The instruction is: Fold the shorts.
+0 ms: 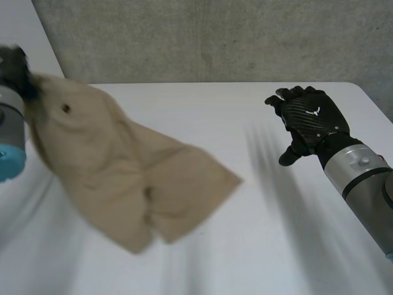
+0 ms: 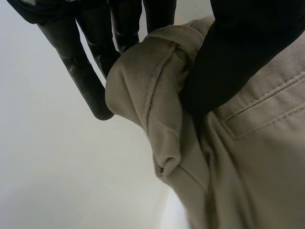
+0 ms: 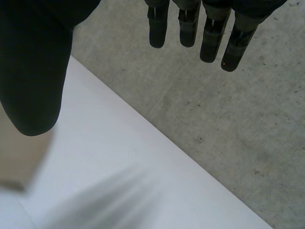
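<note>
Left robot hand [image 1: 15, 69]: clenched on the shorts [image 1: 126, 169], with the waistband bunched between its thumb [image 2: 233, 57] and fingers [image 2: 90, 81], raised above the surface [image 1: 202, 101].
Shorts: beige, hanging from that robot hand and spreading down and away from it toward the right robot hand. The legs trail low over the surface, and whether the hems touch it I cannot tell. No fold is made yet.
Right robot hand [image 1: 312, 120]: released, fingers [image 3: 209, 36] straight and holding nothing, hovering well apart from the shorts, toward the wall [image 3: 228, 143].
Risk, grip: only a wad of waistband is pinched at one spot, so a swing or a tug could pull it out from under the thumb and drop the shorts in a heap.
Risk, layout: hanging from one point, the legs may land twisted or overlapped, which would make any fold crooked.
Risk, reach: the free robot hand has far to travel and could snag a single layer.
Pocket [image 2: 259, 112]: a stitched slit just beside the thumb, lying flat. I cannot tell its contents.
</note>
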Controlling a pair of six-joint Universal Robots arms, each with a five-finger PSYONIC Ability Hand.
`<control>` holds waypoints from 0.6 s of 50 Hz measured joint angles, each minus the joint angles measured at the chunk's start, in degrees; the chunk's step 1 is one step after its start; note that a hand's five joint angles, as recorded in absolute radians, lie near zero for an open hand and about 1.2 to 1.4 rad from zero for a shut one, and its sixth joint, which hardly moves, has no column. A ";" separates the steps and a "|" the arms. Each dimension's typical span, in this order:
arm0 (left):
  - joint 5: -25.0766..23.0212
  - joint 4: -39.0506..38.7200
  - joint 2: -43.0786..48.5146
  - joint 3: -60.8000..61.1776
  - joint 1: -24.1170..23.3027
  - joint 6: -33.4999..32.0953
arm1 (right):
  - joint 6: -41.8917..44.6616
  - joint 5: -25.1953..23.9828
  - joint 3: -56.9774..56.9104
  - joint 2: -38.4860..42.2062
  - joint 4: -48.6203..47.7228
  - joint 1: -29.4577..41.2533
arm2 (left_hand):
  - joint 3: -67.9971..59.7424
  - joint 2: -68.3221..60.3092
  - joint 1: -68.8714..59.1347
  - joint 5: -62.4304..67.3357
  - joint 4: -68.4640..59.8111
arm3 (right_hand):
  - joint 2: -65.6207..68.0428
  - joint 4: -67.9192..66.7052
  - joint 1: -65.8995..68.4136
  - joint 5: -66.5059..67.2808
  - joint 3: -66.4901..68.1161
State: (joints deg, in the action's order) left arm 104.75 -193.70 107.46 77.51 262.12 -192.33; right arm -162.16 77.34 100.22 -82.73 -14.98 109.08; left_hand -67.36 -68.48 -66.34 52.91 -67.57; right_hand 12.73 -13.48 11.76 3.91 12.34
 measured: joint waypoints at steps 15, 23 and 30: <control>-0.63 -5.39 2.41 -2.78 -19.28 -2.84 | 0.02 0.11 -0.02 1.02 -0.19 -0.06 | 0.00 0.00 0.00 0.00 -0.83 | 0.00 0.00 0.00 0.00 0.00; -4.00 -6.12 17.51 -6.08 -37.49 -2.54 | -0.61 6.86 -1.21 1.03 -0.53 -1.74 | -0.15 -0.11 0.00 0.00 -1.06 | 0.04 0.00 0.00 0.00 0.00; -6.81 -9.53 29.33 -10.41 -46.65 -2.57 | -0.99 18.73 -2.74 0.84 -0.66 -4.56 | 11.71 12.88 12.69 -7.30 11.96 | 0.04 0.00 0.00 0.00 0.00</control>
State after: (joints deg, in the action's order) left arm 97.94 -203.23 136.79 67.10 215.47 -194.89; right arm -163.14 96.06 97.49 -81.89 -15.64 104.51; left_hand -55.65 -55.60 -53.65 45.61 -55.62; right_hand 12.77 -13.48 11.76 3.91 12.34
